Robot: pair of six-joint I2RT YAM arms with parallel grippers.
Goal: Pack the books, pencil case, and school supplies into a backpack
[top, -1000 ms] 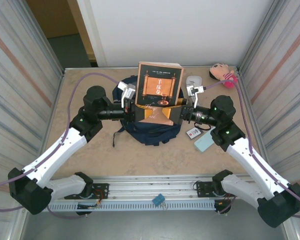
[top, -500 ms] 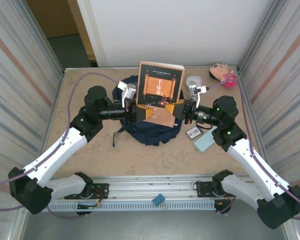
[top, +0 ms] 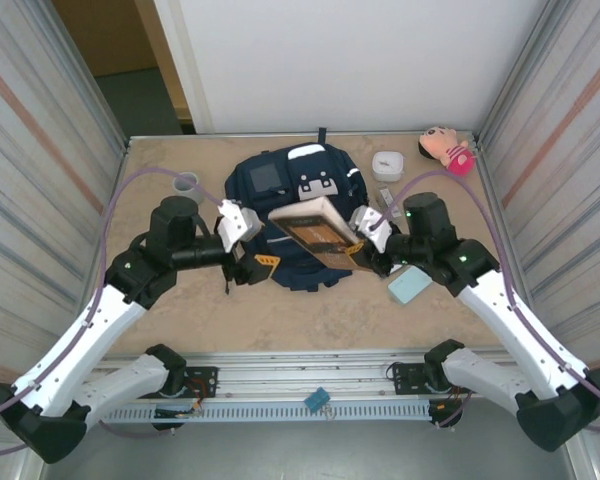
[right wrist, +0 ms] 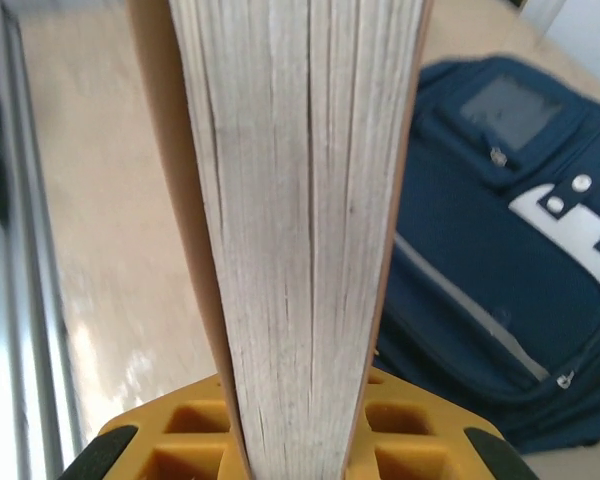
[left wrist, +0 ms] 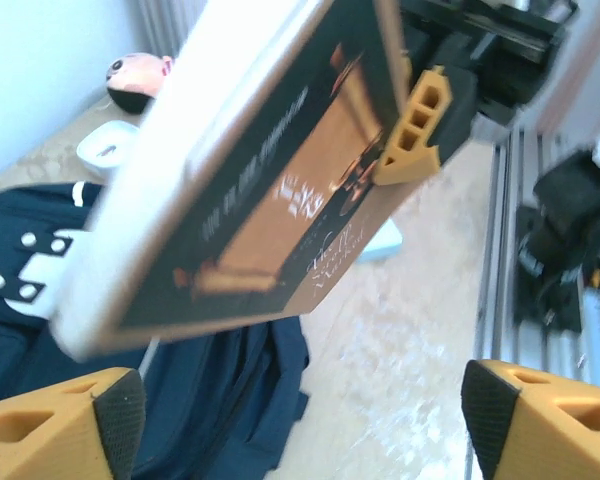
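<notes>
The right end effector point(right wrist: 300, 430) is clenched on the book point(top: 315, 228), pinching one edge so the pages stand up between its fingers. This holds the book tilted in the air over the near right part of the backpack point(top: 280, 180), probably ready for loading. The left end effector point(left wrist: 300, 420) is released, wide and empty, just off the backpack's near left edge. Whether the backpack's zip is open, I cannot tell. The pencil case point(top: 410, 287) lies on the desk point(top: 280, 320), right of the backpack.
</notes>
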